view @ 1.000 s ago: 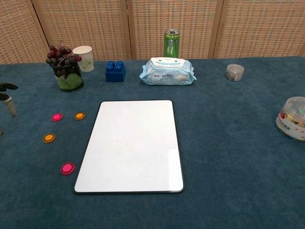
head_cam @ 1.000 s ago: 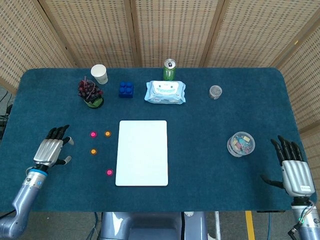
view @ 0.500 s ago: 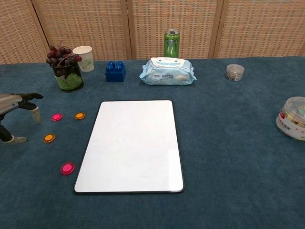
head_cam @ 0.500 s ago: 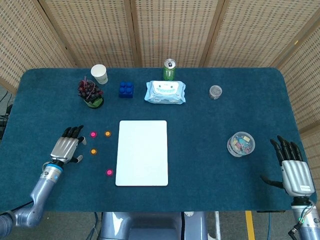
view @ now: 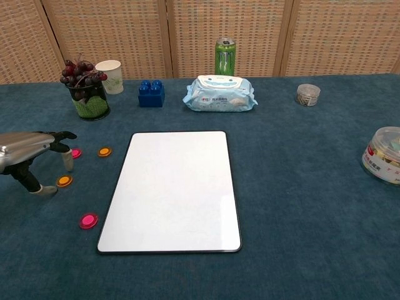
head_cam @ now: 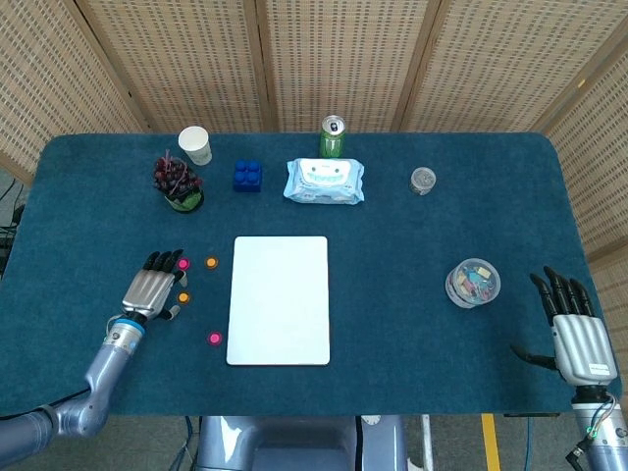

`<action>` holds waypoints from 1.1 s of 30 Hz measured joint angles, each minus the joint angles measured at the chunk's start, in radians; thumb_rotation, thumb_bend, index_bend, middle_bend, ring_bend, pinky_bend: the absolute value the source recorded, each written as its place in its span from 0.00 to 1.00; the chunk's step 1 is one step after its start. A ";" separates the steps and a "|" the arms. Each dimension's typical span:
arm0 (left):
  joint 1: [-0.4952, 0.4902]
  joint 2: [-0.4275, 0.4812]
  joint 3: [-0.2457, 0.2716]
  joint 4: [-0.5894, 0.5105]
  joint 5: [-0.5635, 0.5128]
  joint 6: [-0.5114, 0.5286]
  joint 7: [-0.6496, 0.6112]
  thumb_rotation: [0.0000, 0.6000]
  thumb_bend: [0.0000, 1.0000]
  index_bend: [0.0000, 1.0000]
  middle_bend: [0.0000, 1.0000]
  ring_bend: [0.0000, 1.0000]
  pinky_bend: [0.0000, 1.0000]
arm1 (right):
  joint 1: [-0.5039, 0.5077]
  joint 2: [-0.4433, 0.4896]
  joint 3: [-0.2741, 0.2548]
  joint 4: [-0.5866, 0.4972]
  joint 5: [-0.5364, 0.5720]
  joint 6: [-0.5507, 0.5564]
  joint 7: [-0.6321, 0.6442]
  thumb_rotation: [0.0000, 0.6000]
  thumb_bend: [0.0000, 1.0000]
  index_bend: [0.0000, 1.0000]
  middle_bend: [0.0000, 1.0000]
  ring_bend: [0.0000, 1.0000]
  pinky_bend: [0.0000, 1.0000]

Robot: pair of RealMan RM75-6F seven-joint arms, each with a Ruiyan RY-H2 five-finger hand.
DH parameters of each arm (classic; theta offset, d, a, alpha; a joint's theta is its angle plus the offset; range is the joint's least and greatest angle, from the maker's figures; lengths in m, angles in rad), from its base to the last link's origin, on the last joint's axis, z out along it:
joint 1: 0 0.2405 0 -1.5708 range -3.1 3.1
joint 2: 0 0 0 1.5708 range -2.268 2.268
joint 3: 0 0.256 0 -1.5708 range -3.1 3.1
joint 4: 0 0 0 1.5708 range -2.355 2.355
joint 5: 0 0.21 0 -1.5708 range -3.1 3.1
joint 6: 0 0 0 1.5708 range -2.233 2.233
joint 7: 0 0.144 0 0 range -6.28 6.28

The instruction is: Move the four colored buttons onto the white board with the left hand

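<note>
White board [head_cam: 280, 299] lies long axis front-to-back; left hand [head_cam: 153, 289], fingers spread, holds nothing.

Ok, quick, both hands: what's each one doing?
Left hand: open, holding nothing, above the buttons.
Right hand: open, holding nothing.

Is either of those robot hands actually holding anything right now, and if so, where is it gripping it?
Nothing is held. The left hand hovers open by the buttons, fingers spread near an orange button. The right hand is open too, away from everything.
</note>
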 measured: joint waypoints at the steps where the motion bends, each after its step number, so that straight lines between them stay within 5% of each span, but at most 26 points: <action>1: -0.002 -0.002 0.000 0.001 -0.004 0.000 0.005 1.00 0.31 0.40 0.00 0.00 0.00 | 0.000 0.000 0.000 0.000 0.001 -0.001 0.001 1.00 0.05 0.01 0.00 0.00 0.00; 20: -0.036 0.015 -0.002 -0.061 -0.066 0.027 0.079 1.00 0.34 0.48 0.00 0.00 0.00 | 0.001 0.002 0.000 -0.004 0.004 -0.003 0.008 1.00 0.05 0.01 0.00 0.00 0.00; 33: -0.140 0.045 -0.089 -0.147 -0.133 0.017 0.134 1.00 0.33 0.48 0.00 0.00 0.00 | 0.001 0.003 0.000 -0.007 0.009 -0.006 0.008 1.00 0.05 0.01 0.00 0.00 0.00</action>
